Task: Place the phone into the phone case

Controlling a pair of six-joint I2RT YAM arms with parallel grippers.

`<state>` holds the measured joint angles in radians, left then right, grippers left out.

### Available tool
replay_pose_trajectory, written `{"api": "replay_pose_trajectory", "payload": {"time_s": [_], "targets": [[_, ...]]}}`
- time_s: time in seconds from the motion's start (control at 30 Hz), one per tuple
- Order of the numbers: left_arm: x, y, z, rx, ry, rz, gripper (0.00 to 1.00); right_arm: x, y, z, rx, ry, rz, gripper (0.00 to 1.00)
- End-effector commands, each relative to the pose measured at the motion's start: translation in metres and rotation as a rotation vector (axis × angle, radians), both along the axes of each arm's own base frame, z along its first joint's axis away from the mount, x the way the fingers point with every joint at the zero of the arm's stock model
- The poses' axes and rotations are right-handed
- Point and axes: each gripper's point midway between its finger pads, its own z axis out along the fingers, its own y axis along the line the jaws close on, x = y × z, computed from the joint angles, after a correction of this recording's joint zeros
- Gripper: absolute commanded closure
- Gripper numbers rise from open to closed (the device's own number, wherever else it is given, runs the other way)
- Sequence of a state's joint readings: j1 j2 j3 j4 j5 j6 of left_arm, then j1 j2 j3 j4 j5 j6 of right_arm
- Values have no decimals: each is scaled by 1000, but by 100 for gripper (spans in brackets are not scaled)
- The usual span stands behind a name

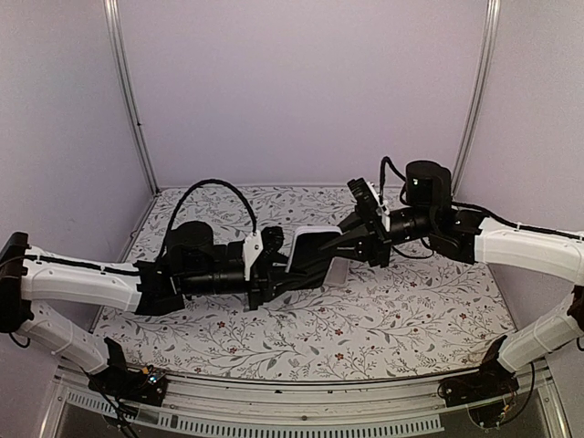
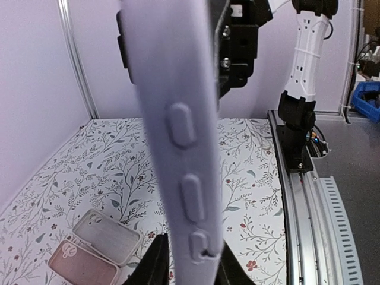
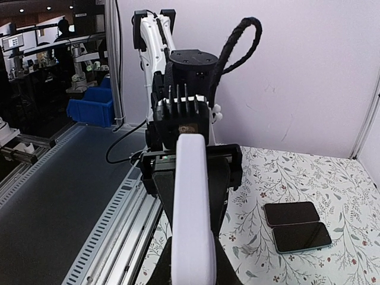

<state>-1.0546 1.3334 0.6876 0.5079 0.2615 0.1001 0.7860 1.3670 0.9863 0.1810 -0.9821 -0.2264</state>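
A lavender phone case (image 1: 310, 245) hangs in the air above the middle of the table, held between both arms. My left gripper (image 1: 278, 260) is closing on its left end. In the left wrist view the case (image 2: 178, 119) stands edge-on with its side buttons showing, between my left gripper's (image 2: 193, 261) dark fingers. My right gripper (image 1: 351, 239) is shut on the other end. The case (image 3: 193, 202) is edge-on there too, above my right gripper (image 3: 191, 261). Two dark phones (image 3: 292, 213) (image 3: 301, 237) lie side by side on the table. Whether a phone is inside the held case is hidden.
The two dark phones lie together on the floral tablecloth. A phone, pale with reflections, shows under the held case in the top view. A metal rail (image 2: 309, 208) runs along the near table edge.
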Motion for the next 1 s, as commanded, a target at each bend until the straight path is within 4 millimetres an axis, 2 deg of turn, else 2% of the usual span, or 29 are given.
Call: {"api": "replay_pose_trajectory", "payload": {"time_s": [0.0, 0.03, 0.07, 0.17, 0.2, 0.3, 0.33, 0.43, 0.5, 0.67, 0.87, 0.97], "targets": [[-1, 4, -2, 7, -18, 22, 85, -9, -4, 43, 89, -78, 31, 100], [-1, 4, -2, 7, -19, 23, 96, -9, -4, 43, 88, -79, 31, 100], [0, 4, -1, 7, -23, 24, 100, -9, -4, 44, 89, -82, 32, 100], [0, 6, 3, -7, -34, 33, 100, -9, -4, 46, 90, -85, 27, 100], [3, 7, 6, -22, -34, 50, 100, -7, -4, 44, 87, -88, 14, 91], [3, 9, 21, -77, -50, 55, 100, 1, 0, 29, 57, -56, -17, 37], [1, 8, 28, -96, -54, 42, 100, 5, 4, 20, 36, -34, -26, 32], [-10, 3, 41, -142, -51, -25, 100, 6, 13, 1, -2, 15, -36, 30], [-11, 2, 44, -155, -44, -35, 100, -1, 20, -7, -6, 26, -11, 30], [-17, 7, 59, -201, -53, -51, 100, -12, 21, -13, 13, 29, 44, 32], [-18, 25, 104, -329, -37, -20, 100, -11, 17, -16, 12, 17, 18, 31], [-26, 26, 117, -351, -41, -58, 100, -8, 17, -19, 3, 18, -2, 33]]}}
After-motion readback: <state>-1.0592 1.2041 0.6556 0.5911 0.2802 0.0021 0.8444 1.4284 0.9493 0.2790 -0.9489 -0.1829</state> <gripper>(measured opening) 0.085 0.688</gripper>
